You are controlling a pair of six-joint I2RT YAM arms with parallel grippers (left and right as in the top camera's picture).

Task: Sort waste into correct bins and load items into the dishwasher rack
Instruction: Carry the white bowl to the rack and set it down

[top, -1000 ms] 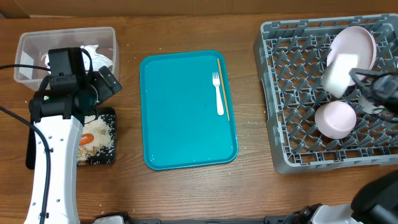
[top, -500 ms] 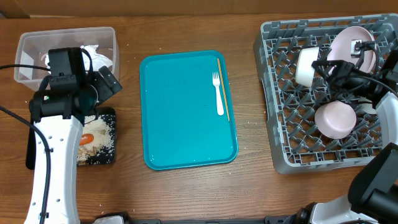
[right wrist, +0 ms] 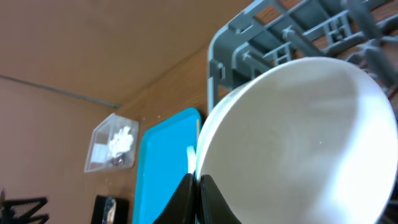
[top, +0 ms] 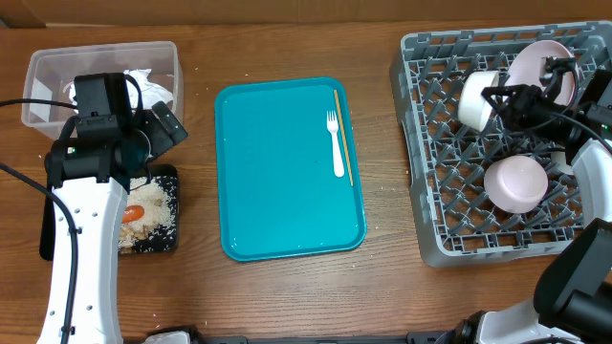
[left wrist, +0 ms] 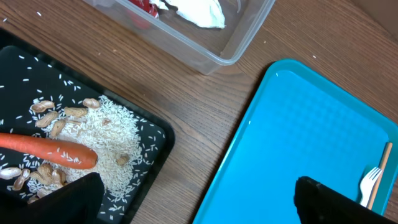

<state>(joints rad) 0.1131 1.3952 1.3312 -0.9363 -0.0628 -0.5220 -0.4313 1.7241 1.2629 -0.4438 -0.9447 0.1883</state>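
My right gripper [top: 497, 96] is shut on the rim of a small white bowl [top: 474, 98] and holds it on its side over the back left of the grey rack [top: 430, 201]. The bowl fills the right wrist view [right wrist: 298, 137], with the jaws [right wrist: 199, 186] pinching its edge. A pale pink plate [top: 545, 69] stands in the rack and a second bowl [top: 516, 183] lies upside down there. The white fork [top: 336, 143] lies on the teal tray [top: 277, 172]. My left gripper [left wrist: 199, 205] is open and empty above the black tray [left wrist: 155, 134], which holds the carrot [left wrist: 50, 150], nuts [left wrist: 59, 113] and rice [left wrist: 112, 140]. I cannot pick out the cup.
The clear tub [top: 57, 67], with white crumpled waste inside, stands behind the black tray [top: 158, 239] at the far left. A thin wooden stick [top: 345, 134] lies beside the fork. Rice crumbs are scattered on the wood near the teal tray's back left corner.
My right gripper has carried the bowl leftward across the rack, from beside the plate to the back left, and tipped it on its side. The left arm has not moved.
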